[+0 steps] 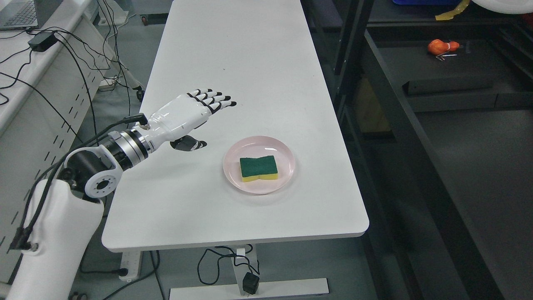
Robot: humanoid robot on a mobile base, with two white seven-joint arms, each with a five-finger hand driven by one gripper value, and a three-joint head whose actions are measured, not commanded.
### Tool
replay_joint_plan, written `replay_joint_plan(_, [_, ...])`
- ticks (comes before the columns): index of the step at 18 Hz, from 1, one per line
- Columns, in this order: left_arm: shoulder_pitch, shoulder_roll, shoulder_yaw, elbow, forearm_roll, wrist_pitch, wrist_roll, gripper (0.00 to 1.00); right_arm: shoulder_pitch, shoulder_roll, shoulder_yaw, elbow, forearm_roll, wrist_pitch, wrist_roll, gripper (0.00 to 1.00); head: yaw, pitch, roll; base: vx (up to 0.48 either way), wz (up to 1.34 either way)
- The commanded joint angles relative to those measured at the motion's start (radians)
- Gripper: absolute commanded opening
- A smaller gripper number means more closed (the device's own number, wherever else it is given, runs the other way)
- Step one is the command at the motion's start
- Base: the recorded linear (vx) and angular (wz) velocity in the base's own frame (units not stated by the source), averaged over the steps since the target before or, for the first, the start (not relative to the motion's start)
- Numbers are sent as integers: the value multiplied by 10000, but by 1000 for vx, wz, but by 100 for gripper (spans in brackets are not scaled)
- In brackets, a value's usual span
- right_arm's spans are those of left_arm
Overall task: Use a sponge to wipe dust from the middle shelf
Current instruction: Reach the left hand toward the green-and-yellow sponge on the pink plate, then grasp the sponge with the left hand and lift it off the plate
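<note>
White table (250, 62) beneath me carries a pink plate (233, 166) with the green-and-yellow sponge (258, 168) lying in it. Left hand (195, 114) hovers nearby, fingers spread, holding nothing. Pickup comes first: reach right and down.

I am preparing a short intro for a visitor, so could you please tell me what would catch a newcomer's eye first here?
Most striking is the left robot hand, fingers spread, hovering over the white table. To its right, a pink plate holds a green and yellow sponge. A small orange object lies on the dark shelf at the upper right.
</note>
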Motion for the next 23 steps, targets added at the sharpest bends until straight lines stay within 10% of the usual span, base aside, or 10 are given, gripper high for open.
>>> replay_joint_plan(1, [-701,-174,-3458,1234,-2011,-186,-6,95,-1,-175,-6,-175,0,4,7,100,0,0,0,6,13])
replay_joint_plan(23, [-1147,-2169,-3674,2388,-3147,-309,-1049,73,-1,-175,-6,-175,0,4,7,100,0,0,0,3,5])
